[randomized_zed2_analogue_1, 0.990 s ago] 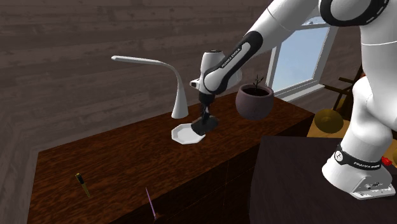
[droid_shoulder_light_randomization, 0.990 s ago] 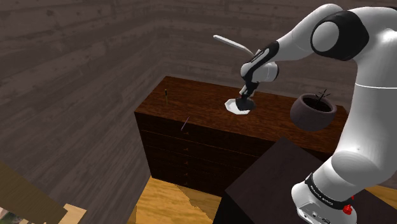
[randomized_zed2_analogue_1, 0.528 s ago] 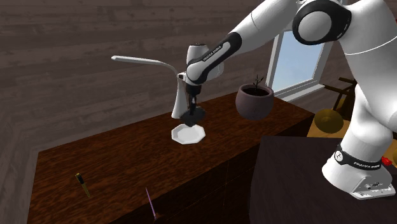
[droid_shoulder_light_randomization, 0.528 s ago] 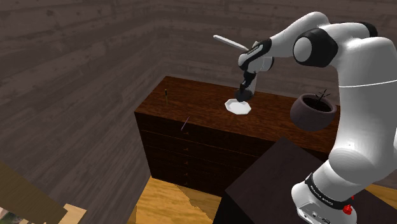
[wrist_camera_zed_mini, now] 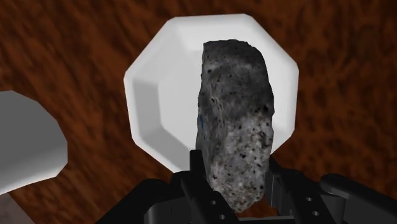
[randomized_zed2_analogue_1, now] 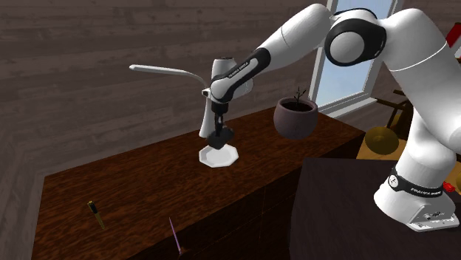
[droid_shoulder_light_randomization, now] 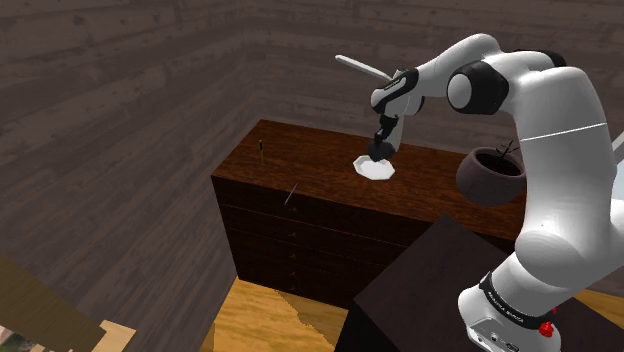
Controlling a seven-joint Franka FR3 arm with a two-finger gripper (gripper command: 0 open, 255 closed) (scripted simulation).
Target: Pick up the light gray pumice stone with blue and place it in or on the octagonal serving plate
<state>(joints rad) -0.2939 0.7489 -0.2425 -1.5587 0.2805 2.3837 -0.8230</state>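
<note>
My gripper is shut on a rough, speckled grey pumice stone with a faint blue streak along one side. The stone stands out between the fingers, directly over the white octagonal plate. The plate lies on the dark wooden dresser top, and the gripper hangs just above it, pointing down. From the second exterior view the gripper holds the dark stone a little above the plate, slightly apart from it.
A white desk lamp stands just behind the plate, its round base close beside it. A dark round plant pot sits further along the dresser. A small yellow-tipped tool and a thin purple stick lie at the far end.
The gripper carried the stone from the plate's pot-side rim to over its middle, towards the lamp. The grip stayed the same.
</note>
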